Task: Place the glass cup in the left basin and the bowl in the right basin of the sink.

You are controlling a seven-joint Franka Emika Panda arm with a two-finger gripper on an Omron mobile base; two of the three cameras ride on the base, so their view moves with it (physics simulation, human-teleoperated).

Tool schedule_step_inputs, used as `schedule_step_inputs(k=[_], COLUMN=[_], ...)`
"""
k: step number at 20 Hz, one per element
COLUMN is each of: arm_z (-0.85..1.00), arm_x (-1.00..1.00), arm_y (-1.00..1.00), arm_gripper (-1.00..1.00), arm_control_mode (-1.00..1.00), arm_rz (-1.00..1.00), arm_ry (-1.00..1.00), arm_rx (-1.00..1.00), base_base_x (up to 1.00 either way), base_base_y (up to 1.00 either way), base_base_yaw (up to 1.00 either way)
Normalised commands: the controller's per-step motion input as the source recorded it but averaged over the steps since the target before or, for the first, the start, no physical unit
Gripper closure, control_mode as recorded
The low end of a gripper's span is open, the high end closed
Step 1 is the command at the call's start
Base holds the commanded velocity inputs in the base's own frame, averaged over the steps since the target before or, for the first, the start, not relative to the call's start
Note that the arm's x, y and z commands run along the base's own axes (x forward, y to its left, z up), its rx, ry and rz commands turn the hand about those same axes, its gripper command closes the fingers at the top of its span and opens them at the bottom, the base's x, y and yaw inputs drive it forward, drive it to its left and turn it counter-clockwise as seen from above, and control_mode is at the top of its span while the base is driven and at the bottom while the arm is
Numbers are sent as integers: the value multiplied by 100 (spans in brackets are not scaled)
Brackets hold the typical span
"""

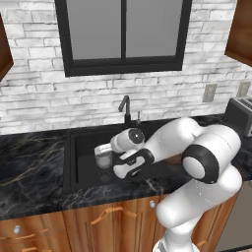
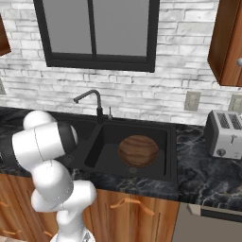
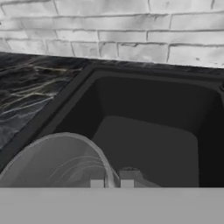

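Observation:
My gripper (image 1: 109,153) is shut on the rim of the glass cup (image 1: 103,159), a small clear tumbler held inside the left basin (image 1: 84,160) of the black sink (image 1: 69,147), just above its floor. In the hand view the glass cup (image 3: 57,162) fills the lower left. Its rim is pinched between the two fingertips of the gripper (image 3: 112,181), with the left basin (image 3: 148,135) beyond. The brown wooden bowl (image 2: 138,150) lies flat on the floor of the right basin (image 2: 158,134). My arm hides the left basin in the right base view.
A black curved faucet (image 1: 125,106) rises behind the sink's divider. A toaster (image 2: 226,133) stands on the dark marble counter (image 2: 203,175) at the right. A white brick wall and a dark window frame run behind. Wooden cabinets hang at the upper corners.

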Motion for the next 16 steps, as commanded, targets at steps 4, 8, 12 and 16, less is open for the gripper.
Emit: schedule_step_inputs(k=[4,8,12,16], arm_z=[-51,-49,-49,-44], arm_x=[9,8,12,14], arm_y=[-7,0,0,0], arm_gripper=[100,100,100,100], arm_control_mode=[-100,-100,-100,-100], arm_rz=[9,9,10,10], arm_ry=[0,0,0,0], arm_rx=[-8,-7,0,0], base_base_x=[0,0,0,0], base_base_y=[0,0,0,0], base_base_yaw=[0,0,0,0])
